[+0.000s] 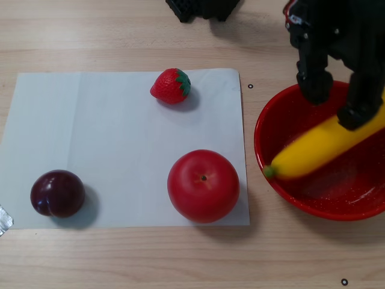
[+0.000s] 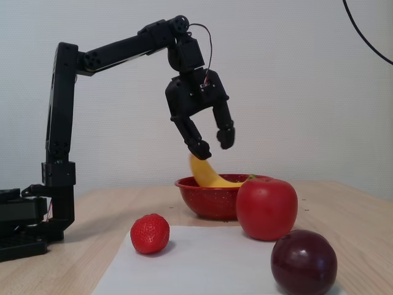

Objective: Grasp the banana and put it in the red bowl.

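Observation:
The yellow banana (image 1: 325,149) lies slanted inside the red bowl (image 1: 283,114) at the right. Its green stem tip rests by the bowl's left rim, and it looks slightly blurred. In the fixed view the banana (image 2: 206,174) leans up out of the bowl (image 2: 209,201). My black gripper (image 1: 337,102) hangs just above the banana's upper end with its jaws open and nothing between them. The fixed view shows a fingertip right at the banana's upper end, with no visible gap between them.
A white paper sheet (image 1: 120,120) lies left of the bowl. On it are a red apple (image 1: 203,186) close to the bowl, a strawberry (image 1: 171,85) at the back and a dark plum (image 1: 58,193) at the front left. The arm's base (image 2: 24,227) stands behind.

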You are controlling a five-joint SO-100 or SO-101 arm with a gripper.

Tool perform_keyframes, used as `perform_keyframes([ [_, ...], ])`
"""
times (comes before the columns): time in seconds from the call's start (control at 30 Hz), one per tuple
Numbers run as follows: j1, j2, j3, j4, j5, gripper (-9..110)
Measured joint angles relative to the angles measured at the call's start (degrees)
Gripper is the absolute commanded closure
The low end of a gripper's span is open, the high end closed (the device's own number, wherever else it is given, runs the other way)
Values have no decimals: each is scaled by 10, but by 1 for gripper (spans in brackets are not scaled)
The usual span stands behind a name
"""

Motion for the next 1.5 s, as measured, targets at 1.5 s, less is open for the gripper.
perform_keyframes([
  [1.5,-234,748,798,-289,31,101],
])
